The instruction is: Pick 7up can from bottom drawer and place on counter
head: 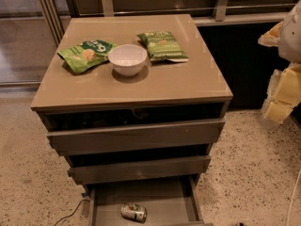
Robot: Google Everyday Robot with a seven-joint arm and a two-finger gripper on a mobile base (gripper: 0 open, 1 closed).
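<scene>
The 7up can [134,212] lies on its side on the grey floor of the bottom drawer [178,197], which is pulled open at the foot of the cabinet. The can is silver and green with a red spot. The counter [141,84] is the glossy taupe top of the cabinet. My gripper [281,95], white and pale yellow, hangs at the right edge of the camera view, beside the cabinet above counter height. It is well above and to the right of the can and touches nothing I can see.
A white bowl [127,59] stands mid-counter between two green snack bags [86,54] [162,46]. Two wider drawers [134,135] above the bottom one stand slightly open. A cable [70,214] lies on the speckled floor at the left. A dark wall is behind.
</scene>
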